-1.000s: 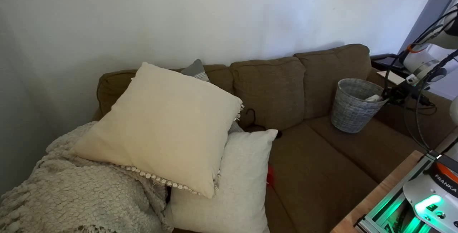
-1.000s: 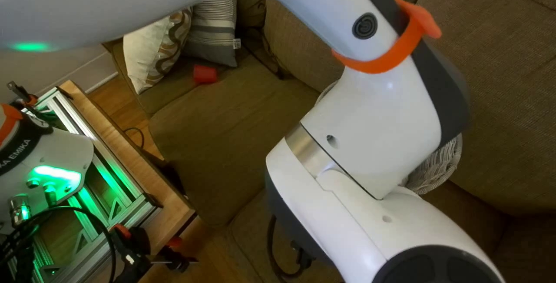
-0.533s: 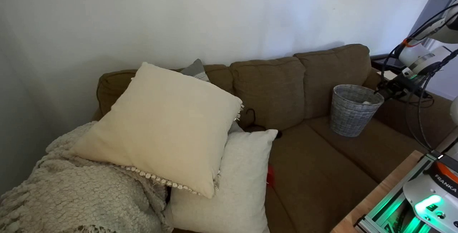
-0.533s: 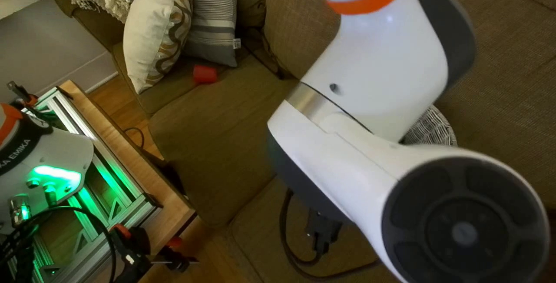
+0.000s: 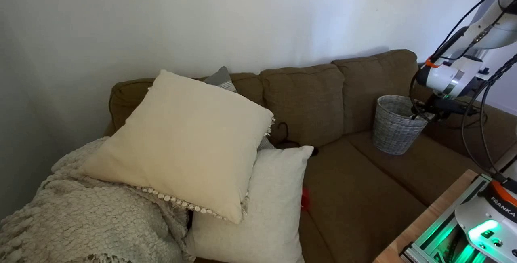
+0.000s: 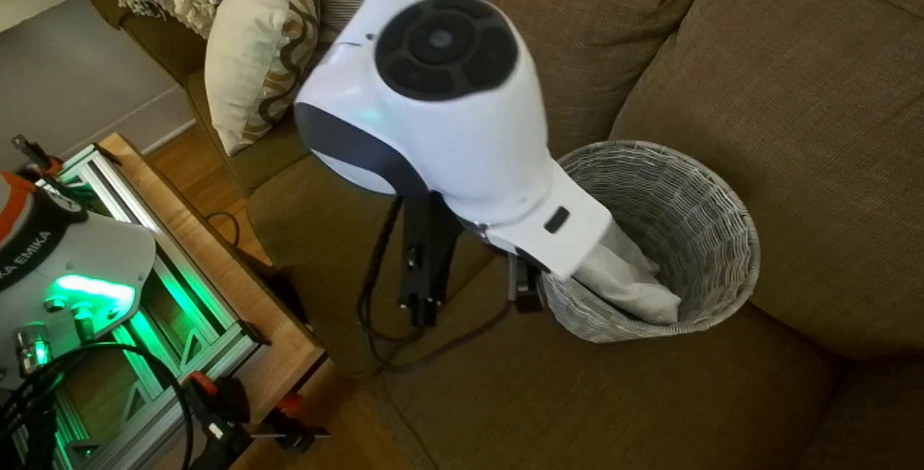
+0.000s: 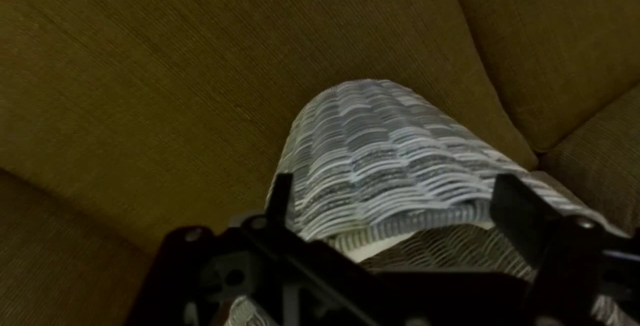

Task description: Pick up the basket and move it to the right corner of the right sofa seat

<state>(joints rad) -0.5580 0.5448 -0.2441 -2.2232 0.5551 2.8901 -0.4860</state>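
In an exterior view, white capitals on the black band (image 5: 503, 206) of the robot base (image 5: 476, 222) read "FRANKA"; in an exterior view, that band (image 6: 29, 247) reads "KA EMIKA", cut off at the left.

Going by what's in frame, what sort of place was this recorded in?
Probably a living room in a home: a brown sofa stands by a plain wall, with a large cream pillow and a chunky beige blanket at one end.
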